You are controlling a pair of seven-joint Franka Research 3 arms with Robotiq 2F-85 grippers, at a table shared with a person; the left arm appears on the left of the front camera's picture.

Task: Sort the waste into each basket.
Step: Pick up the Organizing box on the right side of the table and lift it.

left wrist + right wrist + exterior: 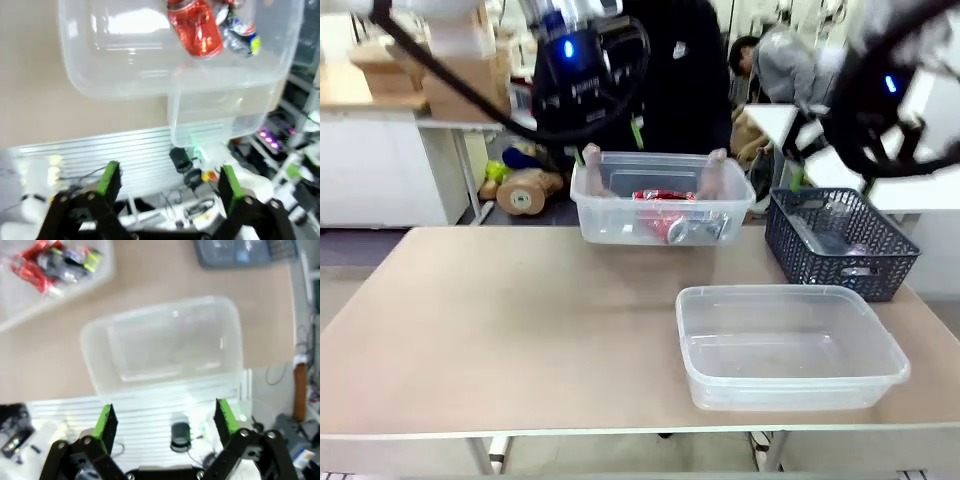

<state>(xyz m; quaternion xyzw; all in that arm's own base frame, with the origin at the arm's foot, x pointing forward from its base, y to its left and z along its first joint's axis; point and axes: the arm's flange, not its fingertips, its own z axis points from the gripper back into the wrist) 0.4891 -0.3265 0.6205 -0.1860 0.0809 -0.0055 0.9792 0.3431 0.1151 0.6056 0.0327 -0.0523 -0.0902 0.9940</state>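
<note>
2 robot arms hover over a table with 2 clear tubs, partway through sorting waste.

The left gripper [168, 180] and right gripper [166, 419] both hang released, jaws wide, grasping nothing. At the table's [520, 320] far edge, a person's hands [717, 165] clasp the rim of a clear tub [605, 222] containing red-and-silver cans [665, 200]. The second clear tub [780, 291] sits empty at the front right. Beside it, a dark grey lattice basket [820, 255] holds something clear, too indistinct to name. The cans look sorted and the second tub seems unfilled. The next move probably calls for drawing both open grippers away.
</note>
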